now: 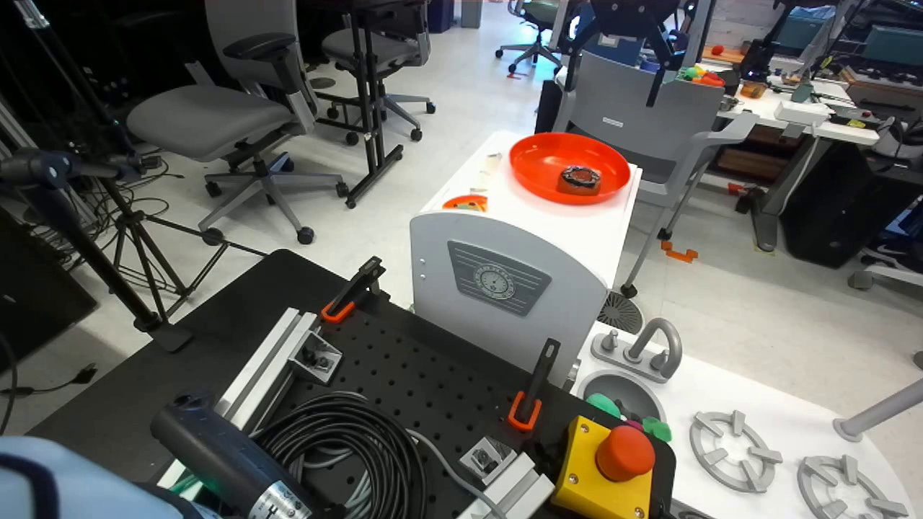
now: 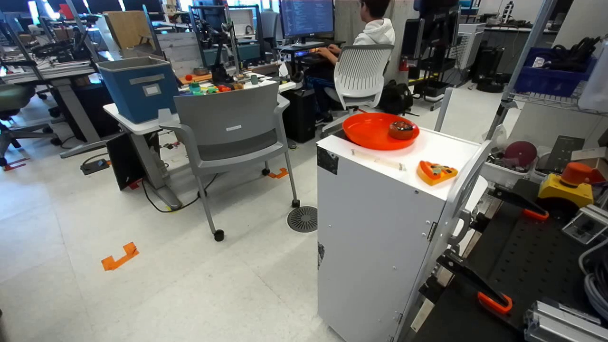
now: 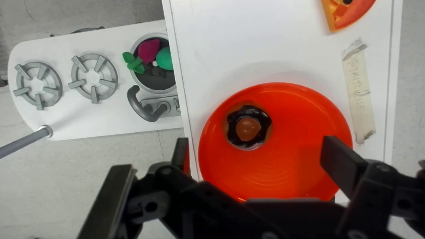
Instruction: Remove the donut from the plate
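No lift yet: donut point(image 3: 248, 128) sits on plate point(image 3: 298, 156), untouched

The donut lies inside the orange plate, off centre toward ten o'clock in the wrist view, while the robot's gripper point(image 3: 256, 151) hangs above, spread wide and holding nothing. A pizza slice point(image 3: 349, 16) rests apart, at one o'clock from the plate. Apparently none of the removal is done: gripping, lifting and setting down elsewhere remain.

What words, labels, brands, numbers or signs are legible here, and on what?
"TOYKITCHEN", then an unclear final character: handwritten on the tape strip in the wrist view.
Too small or blurred to read:
Marks on the round dial
White label on the black cylinder
Lines on the monitor
Label on the blue bin
Label on the gray armchair
I can read nothing else.
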Motion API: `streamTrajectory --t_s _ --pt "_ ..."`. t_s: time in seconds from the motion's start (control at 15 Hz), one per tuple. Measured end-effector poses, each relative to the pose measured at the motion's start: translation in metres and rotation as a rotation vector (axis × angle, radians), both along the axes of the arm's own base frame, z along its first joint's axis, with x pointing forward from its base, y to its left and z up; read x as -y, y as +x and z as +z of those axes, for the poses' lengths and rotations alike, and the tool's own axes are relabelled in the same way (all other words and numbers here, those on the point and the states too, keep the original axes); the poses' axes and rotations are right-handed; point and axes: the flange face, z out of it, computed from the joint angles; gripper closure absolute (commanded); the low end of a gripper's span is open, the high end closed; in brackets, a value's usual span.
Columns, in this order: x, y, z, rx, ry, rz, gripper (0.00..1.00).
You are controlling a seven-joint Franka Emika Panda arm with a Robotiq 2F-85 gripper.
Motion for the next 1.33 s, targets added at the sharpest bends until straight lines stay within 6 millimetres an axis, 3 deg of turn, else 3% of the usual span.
streamTrajectory --t_s 0.73,1.33 --pt "0.0 0.005 -0.002 0.004 0.007 -0.025 0.0" --pt "-0.01 0.032 -0.032 -0.022 -0.002 -0.048 0.0"
